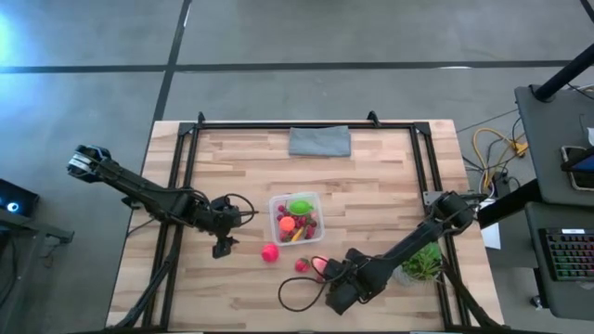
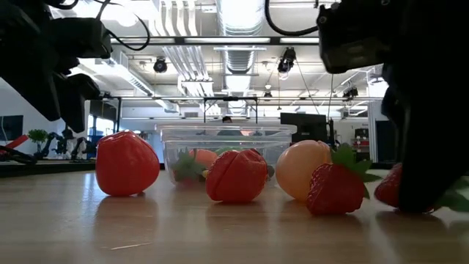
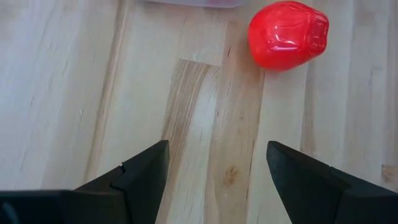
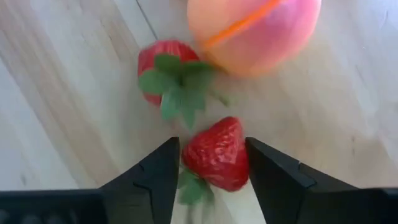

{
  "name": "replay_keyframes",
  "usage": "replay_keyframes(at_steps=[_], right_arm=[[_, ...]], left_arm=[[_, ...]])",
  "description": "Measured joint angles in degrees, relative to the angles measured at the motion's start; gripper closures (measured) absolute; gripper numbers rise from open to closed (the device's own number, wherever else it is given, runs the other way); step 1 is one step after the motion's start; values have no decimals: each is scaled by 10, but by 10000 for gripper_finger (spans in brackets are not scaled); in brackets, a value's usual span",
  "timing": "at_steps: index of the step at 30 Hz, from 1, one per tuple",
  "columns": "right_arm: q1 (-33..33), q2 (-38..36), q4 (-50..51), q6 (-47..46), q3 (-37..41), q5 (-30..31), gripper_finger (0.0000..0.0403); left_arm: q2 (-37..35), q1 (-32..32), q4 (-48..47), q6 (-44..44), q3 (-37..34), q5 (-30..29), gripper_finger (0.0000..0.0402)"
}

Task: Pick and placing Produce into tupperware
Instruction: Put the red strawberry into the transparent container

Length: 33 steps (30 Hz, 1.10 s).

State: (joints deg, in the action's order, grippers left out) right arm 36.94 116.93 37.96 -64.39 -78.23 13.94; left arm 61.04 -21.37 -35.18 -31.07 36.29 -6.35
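Observation:
The clear tupperware point(image 1: 295, 218) stands mid-table with several pieces of produce inside. On the wood near it lie a red ball-like fruit point(image 1: 269, 251) point(image 3: 287, 34), a peach ball point(image 4: 255, 31) and a strawberry with green leaves point(image 4: 168, 71). A second strawberry point(image 4: 217, 152) lies between the fingers of my right gripper point(image 4: 214, 180), which is shut on it near the table's front. My left gripper point(image 1: 223, 243) point(image 3: 217, 180) hangs open above bare wood, left of the red fruit. My right gripper pinches the strawberry's two red sides point(image 4: 236, 155) between its two fingers, coming steeply from above. Its leafy end point(image 4: 193, 190) points back toward the gripper. In the low view the strawberry point(image 2: 388, 187) rests on the table beside the fingers.
A folded grey cloth point(image 1: 319, 141) lies at the table's far edge. A leafy green plant point(image 1: 422, 263) stands by the right arm near the right edge. A black cable point(image 1: 297, 297) loops from the right arm above the wood by the front edge. Bare wood spreads at the left.

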Motion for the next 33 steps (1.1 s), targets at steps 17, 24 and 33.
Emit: replay_keyframes(at_steps=[17, 24, 33], right_arm=[[-3, -70, 67, -34, 7, 22, 266], [-3, -62, 84, -108, 21, 6, 220], [-3, -79, 243, -137, 10, 4, 119]], left_arm=[[0, 0, 7, 0, 0, -2, 146], [0, 0, 8, 0, 1, -2, 146], [0, 0, 9, 0, 1, -2, 146]])
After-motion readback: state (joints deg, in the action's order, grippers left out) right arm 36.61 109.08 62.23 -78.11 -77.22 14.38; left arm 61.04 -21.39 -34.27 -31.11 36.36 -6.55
